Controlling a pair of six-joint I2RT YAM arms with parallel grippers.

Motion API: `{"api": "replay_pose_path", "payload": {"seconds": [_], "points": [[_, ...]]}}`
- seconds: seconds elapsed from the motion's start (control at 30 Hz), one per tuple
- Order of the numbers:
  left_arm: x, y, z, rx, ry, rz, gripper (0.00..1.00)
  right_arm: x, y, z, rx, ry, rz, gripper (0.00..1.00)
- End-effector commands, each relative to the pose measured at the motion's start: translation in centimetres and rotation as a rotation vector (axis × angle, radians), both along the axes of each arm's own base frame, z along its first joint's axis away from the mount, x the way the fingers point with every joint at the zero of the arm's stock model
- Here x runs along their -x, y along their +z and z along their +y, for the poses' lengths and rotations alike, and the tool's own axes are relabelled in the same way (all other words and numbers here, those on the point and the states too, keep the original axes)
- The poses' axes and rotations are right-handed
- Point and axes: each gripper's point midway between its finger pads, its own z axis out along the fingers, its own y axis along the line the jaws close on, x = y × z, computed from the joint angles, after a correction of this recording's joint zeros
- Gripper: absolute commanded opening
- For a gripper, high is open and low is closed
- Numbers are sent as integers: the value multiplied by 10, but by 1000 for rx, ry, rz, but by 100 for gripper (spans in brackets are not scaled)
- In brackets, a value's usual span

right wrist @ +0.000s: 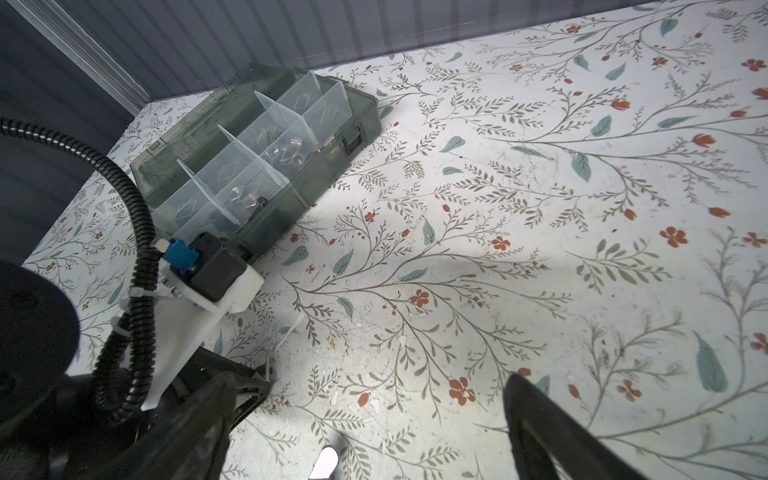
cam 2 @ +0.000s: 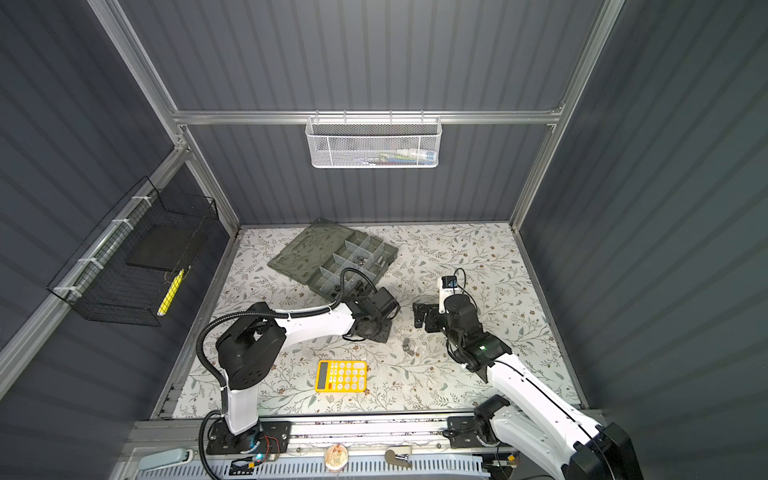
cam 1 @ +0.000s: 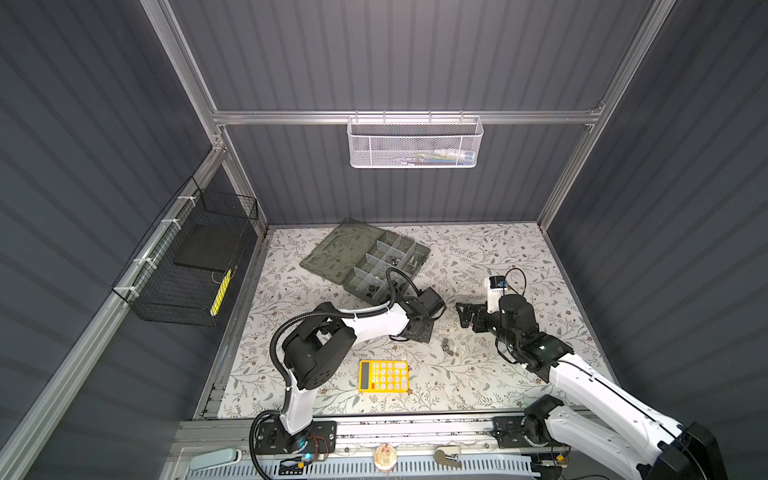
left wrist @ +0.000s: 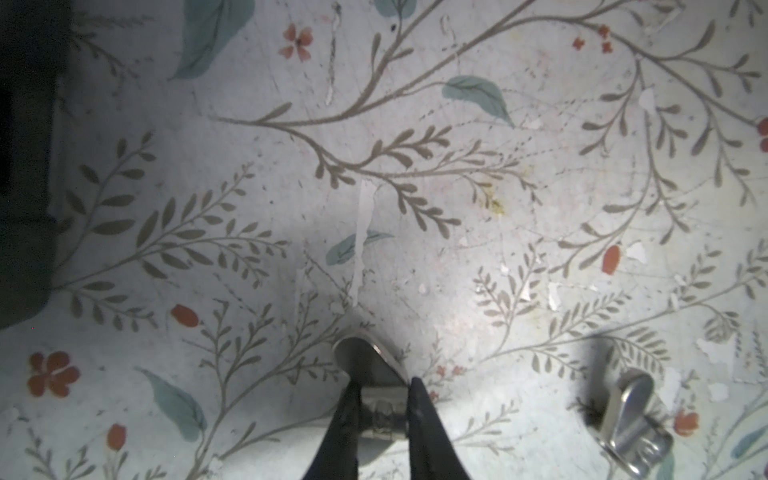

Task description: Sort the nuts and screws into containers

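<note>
The left gripper [left wrist: 382, 419] pinched a silver wing nut [left wrist: 368, 365] between closed-in jaws low over the floral table [left wrist: 457, 187]; whether the nut touched the surface was unclear from the blurred wrist view. A second nut [left wrist: 631, 419] lay near it. The right gripper [right wrist: 374, 415] hung close by, jaws spread wide. Behind both arms sat the open box [right wrist: 328, 174], with hardware in several compartments [right wrist: 307, 124].

The wing nut [left wrist: 370, 365] is shiny silver metal. The box [right wrist: 316, 183] is see-through grey-green plastic with clear, smooth dividers [right wrist: 232, 174]. The table cover [left wrist: 415, 104] looks matt, scratched and chipped. The calculator [cam 1: 383, 376] is glossy yellow plastic.
</note>
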Motion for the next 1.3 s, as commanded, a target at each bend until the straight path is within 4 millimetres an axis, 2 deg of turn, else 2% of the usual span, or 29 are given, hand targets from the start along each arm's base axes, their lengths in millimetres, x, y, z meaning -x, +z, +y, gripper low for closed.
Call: {"api": "replay_pose_path", "payload": {"seconds": [0.0, 0.27, 0.33, 0.43, 0.57, 0.67, 0.73, 0.8, 0.93, 1.0, 1.27], "points": [[-11, 28, 0, 56, -1, 6, 21, 0, 4, 7, -38, 27, -11, 99], [-46, 63, 12, 185, 58, 17, 22, 7, 18, 23, -146, 105, -58, 99], [-59, 83, 11, 219, 64, -11, 22, 5, 19, 25, -150, 105, -46, 99], [-73, 98, 14, 244, 79, -30, 21, 2, 22, 28, -156, 110, -27, 99], [-79, 110, 18, 250, 83, -48, 22, 1, 26, 34, -167, 129, -17, 99], [-70, 105, 21, 256, 84, -29, 24, 1, 26, 34, -158, 130, -6, 99], [-60, 98, 22, 276, 89, 11, 29, 1, 21, 32, -152, 119, -8, 99], [-42, 77, 27, 275, 97, 75, 35, 1, 16, 29, -146, 106, -9, 99], [-12, 50, 26, 243, 81, 131, 48, 2, 13, 29, -149, 107, -3, 99], [-3, 39, 23, 224, 73, 145, 51, 2, 12, 29, -148, 108, -4, 99], [10, 13, 6, 210, 61, 188, 55, 2, 11, 27, -138, 102, -6, 99]]}}
